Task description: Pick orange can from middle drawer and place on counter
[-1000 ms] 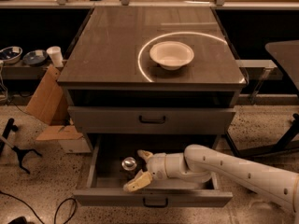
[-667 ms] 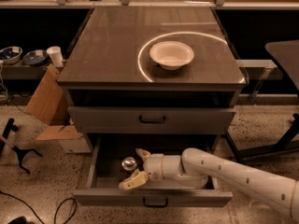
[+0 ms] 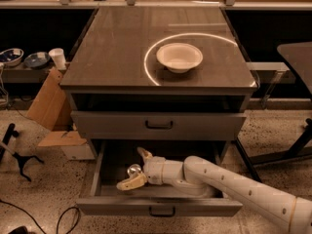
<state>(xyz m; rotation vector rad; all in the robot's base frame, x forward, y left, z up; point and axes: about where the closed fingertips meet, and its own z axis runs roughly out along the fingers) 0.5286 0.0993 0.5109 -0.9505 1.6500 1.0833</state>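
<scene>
1. The orange can (image 3: 134,170) stands upright on the floor of the pulled-out drawer (image 3: 204,207), left of centre
2. Only its shiny round silver top catches the light; the sides are dim and in shadow, so their colour is hard to make out
3. It is small, far smaller than the white bowl (image 3: 179,56)
4. The pincer (image 3: 129,168) is down inside the drawer with its two pale fingers (image 3: 130,182) spread wide, one behind the can and one in front, so the can sits in the gap between them
5. The pincer is not clamped; I cannot tell whether either finger touches the can
6. The white arm (image 3: 234,185) comes in from the lower right over the drawer's front
7. The dark glossy worktop (image 3: 112,48) carries the bowl inside a bright ring reflection (image 3: 146,65)
8. The drawer above (image 3: 97,125) is closed
</scene>
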